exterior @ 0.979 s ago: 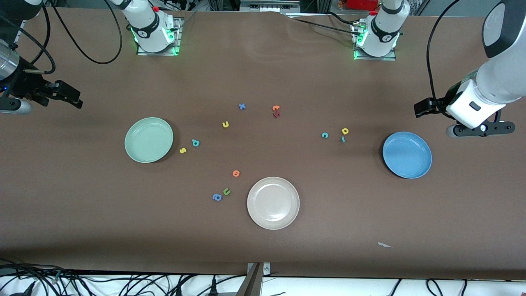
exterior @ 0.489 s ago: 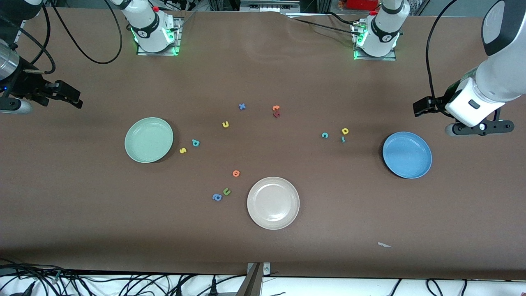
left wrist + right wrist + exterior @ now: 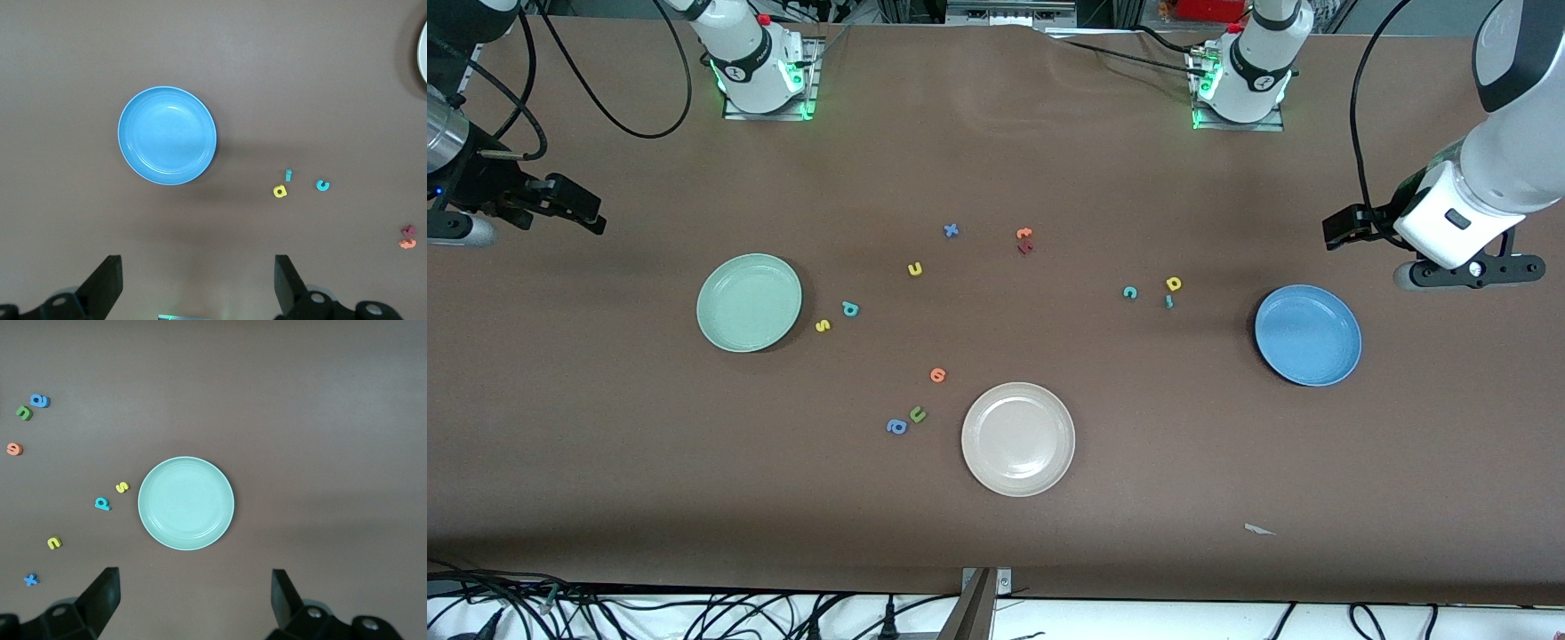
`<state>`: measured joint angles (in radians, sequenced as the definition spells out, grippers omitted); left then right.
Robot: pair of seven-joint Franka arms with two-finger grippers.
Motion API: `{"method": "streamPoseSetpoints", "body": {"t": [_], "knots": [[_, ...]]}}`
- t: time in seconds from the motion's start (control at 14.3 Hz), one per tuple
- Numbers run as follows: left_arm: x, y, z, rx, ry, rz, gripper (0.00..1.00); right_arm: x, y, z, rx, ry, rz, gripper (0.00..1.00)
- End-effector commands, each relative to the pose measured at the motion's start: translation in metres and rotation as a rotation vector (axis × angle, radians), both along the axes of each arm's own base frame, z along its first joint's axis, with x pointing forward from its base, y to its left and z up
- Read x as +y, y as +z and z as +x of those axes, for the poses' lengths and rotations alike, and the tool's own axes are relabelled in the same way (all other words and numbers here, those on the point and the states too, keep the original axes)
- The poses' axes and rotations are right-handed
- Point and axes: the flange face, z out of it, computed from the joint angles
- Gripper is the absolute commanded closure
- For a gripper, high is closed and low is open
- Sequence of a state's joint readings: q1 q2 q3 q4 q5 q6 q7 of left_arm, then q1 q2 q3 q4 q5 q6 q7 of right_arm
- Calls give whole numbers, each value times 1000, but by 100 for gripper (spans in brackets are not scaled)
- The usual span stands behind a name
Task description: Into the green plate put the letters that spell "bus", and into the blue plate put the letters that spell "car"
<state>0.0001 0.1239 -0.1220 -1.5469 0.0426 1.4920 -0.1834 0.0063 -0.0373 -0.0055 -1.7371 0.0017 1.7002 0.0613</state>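
The green plate (image 3: 749,302) (image 3: 186,503) lies empty toward the right arm's end. Beside it are a yellow s (image 3: 823,325) (image 3: 122,487), a teal b (image 3: 850,308) (image 3: 102,503) and a yellow u (image 3: 914,268) (image 3: 54,543). The blue plate (image 3: 1307,334) (image 3: 167,135) lies empty toward the left arm's end. Near it sit a teal c (image 3: 1129,292) (image 3: 322,185), a yellow a (image 3: 1173,284) (image 3: 279,191) and a thin teal i (image 3: 1168,301) (image 3: 288,175). My left gripper (image 3: 1343,233) (image 3: 198,287) hangs open over bare table beside the blue plate. My right gripper (image 3: 574,209) (image 3: 193,600) hangs open beside the green plate.
A beige-white plate (image 3: 1017,438) sits nearer the front camera, mid-table. Stray letters lie about: a blue x (image 3: 951,230), an orange one (image 3: 1024,233) on a dark red one (image 3: 1025,248), an orange one (image 3: 937,374), an olive u (image 3: 917,413), a blue a (image 3: 895,427).
The left arm's wrist has drifted slightly toward its base end, its gripper still open. The right arm and all letters have stayed put.
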Motion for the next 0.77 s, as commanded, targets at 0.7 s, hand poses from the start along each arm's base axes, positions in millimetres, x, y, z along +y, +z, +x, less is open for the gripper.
{"method": "streamPoseSetpoints", "body": {"t": [0.7], "knots": [[1,1,2,-13,-17,-20,0,-2,4,2,8,-14,8,0]]}}
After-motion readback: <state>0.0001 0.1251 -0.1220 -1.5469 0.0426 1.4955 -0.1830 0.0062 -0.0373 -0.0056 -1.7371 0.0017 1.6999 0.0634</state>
